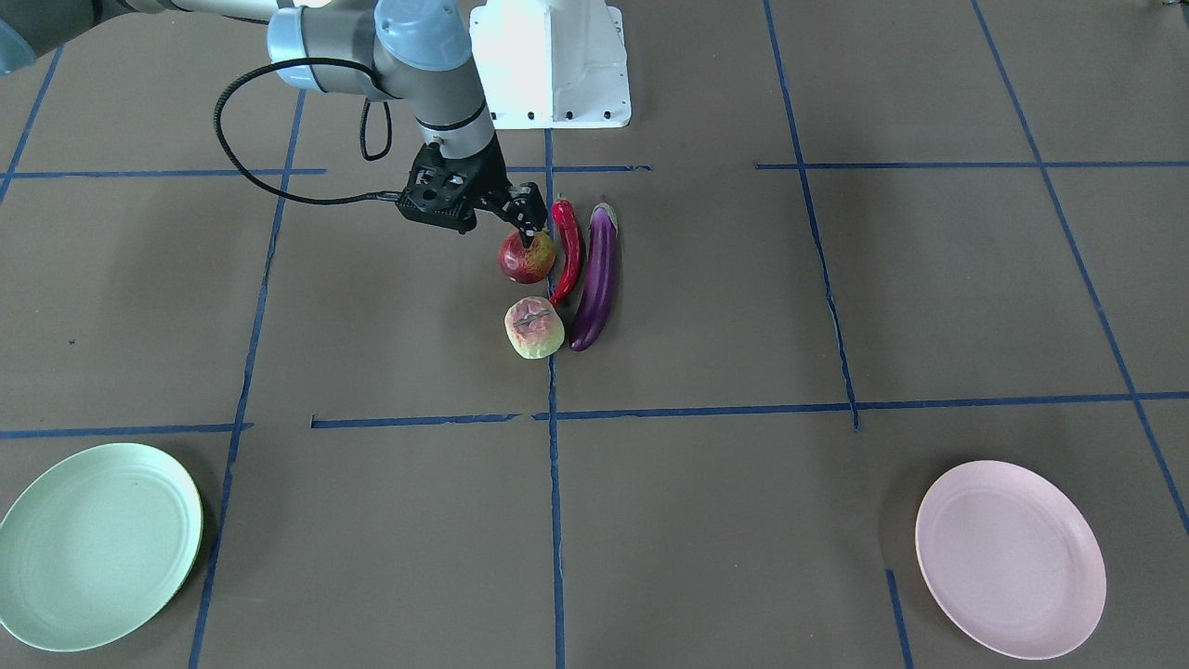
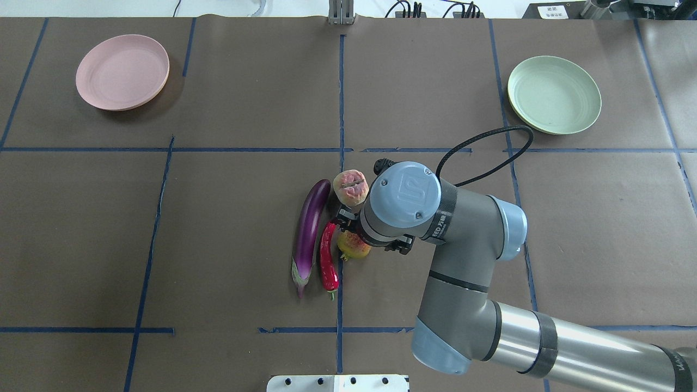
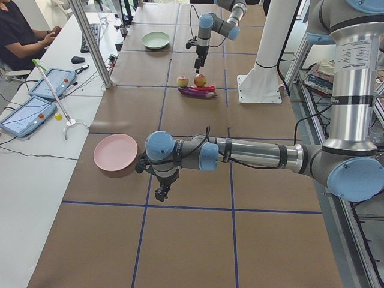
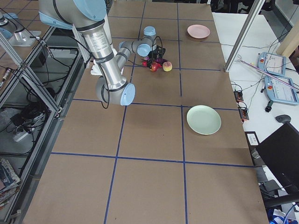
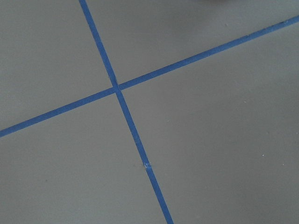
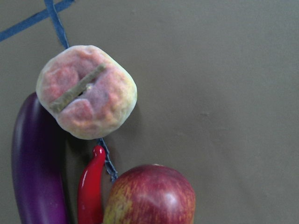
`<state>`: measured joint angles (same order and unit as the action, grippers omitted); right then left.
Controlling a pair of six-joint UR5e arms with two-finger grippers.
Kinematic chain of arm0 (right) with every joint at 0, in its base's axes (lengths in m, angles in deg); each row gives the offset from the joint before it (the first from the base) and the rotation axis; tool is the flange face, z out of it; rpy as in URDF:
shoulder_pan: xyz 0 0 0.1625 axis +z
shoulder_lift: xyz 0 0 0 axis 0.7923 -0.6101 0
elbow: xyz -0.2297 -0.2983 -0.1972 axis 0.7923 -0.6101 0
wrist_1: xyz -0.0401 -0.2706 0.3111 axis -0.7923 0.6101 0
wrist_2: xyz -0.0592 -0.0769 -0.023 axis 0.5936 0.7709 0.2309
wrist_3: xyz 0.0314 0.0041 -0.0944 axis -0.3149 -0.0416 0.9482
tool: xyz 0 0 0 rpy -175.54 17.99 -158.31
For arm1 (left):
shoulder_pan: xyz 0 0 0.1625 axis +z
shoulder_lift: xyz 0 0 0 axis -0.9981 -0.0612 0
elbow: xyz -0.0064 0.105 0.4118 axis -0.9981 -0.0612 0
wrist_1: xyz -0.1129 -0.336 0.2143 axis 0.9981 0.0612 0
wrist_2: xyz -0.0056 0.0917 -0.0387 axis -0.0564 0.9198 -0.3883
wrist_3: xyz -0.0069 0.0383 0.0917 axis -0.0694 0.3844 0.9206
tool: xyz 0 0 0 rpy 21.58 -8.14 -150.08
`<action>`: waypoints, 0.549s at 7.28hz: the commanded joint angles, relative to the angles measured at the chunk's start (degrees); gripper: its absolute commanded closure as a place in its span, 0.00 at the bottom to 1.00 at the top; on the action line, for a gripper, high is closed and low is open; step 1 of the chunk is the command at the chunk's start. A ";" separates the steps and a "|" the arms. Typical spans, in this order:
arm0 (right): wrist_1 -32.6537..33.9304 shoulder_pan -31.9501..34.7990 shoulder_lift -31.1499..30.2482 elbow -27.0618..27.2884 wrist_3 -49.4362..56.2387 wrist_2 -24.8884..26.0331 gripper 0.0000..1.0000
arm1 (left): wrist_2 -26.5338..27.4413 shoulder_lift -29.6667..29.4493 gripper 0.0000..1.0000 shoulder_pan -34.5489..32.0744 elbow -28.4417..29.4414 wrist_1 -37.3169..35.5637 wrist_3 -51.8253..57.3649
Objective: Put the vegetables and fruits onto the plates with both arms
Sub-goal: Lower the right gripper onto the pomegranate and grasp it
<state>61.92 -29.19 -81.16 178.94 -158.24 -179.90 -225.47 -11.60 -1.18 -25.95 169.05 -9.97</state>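
Tabletop (image 1: 836, 557), brown paper gridded in blue tape: mint plate (image 1: 93, 548) at the far right corner, pink plate (image 1: 1011, 559) at the far left corner, and produce clustered mid-tabletop toward the robot's edge, namely dark-red fruit (image 1: 527, 257), pale fruit (image 1: 534, 327), chili (image 1: 568, 251) and eggplant (image 1: 597, 279) side by side. Handling, as judged: the dark-red fruit looks glossy, rigid and light, apt to roll or slip, and is best taken across its widest girth from above, minding the chili crowding one flank. Right hand (image 1: 529, 223) hangs over that fruit, but I cannot tell whether its fingers are spread or together; the left hand (image 3: 161, 193) shows only in the side view, near the pink plate, so whether its fingers are spread cannot be told either.
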 commanded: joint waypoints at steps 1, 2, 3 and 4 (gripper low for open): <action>1.09 -0.54 1.83 -2.47 -1.18 0.36 0.01 | -0.16 0.26 0.00 -0.05 -0.14 0.06 0.03; 1.01 -0.54 3.49 -4.66 -1.18 1.67 0.01 | -0.16 0.61 0.00 -0.05 -0.66 0.06 0.03; 0.66 -0.63 4.98 -7.20 -1.18 2.38 0.01 | -0.07 0.70 0.00 -0.05 -0.58 0.15 0.11; 0.57 -0.80 5.61 -8.36 -1.01 2.39 0.01 | -0.07 0.61 0.00 -0.05 -0.58 0.15 0.12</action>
<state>62.65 -29.83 -76.75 172.61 -159.37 -177.91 -225.57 -11.01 -1.22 -26.49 169.17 -9.88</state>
